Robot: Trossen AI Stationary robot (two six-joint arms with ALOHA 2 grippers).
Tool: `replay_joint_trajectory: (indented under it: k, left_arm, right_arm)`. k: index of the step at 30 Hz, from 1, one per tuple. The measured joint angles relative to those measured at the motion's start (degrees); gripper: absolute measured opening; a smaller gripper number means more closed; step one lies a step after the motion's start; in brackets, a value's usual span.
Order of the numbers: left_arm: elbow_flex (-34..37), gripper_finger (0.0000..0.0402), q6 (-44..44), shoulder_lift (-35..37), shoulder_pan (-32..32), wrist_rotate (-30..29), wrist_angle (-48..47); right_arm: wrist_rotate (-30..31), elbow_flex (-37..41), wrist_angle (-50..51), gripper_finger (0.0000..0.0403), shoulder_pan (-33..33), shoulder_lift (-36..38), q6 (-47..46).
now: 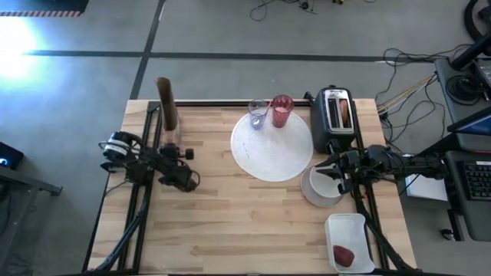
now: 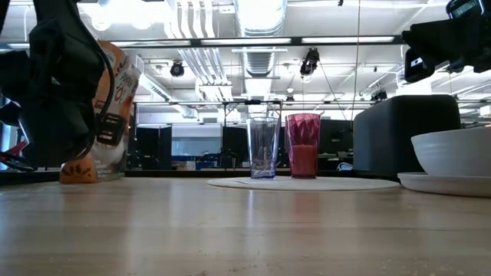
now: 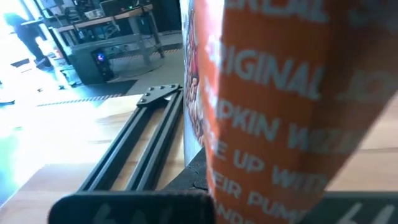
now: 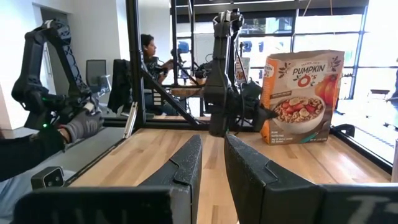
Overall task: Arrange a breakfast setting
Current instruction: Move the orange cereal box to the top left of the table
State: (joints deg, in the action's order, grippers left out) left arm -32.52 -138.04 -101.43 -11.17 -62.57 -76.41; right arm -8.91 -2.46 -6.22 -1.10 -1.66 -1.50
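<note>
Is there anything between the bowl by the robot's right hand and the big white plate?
Nothing visible. The bowl sits just off the plate's edge with bare wood between; the right hand is well above the bowl.

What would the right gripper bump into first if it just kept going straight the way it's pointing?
Probably the left arm: it stands almost straight ahead of the right gripper across bare tabletop, with the cereal box just beside it. How far off it is cannot be judged, and the line may pass slightly to one side.
</note>
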Motion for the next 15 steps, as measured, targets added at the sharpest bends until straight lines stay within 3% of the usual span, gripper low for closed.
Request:
replay_joint_trajectory:
  k: [15]
  left_arm:
    - [-0.31, 0.0, 1.09, 0.09, 3.51, 1.08, 1.37]
  right_arm:
    - [0.0, 0.0, 0.02, 0.0059, 0.02, 0.0, 0.0]
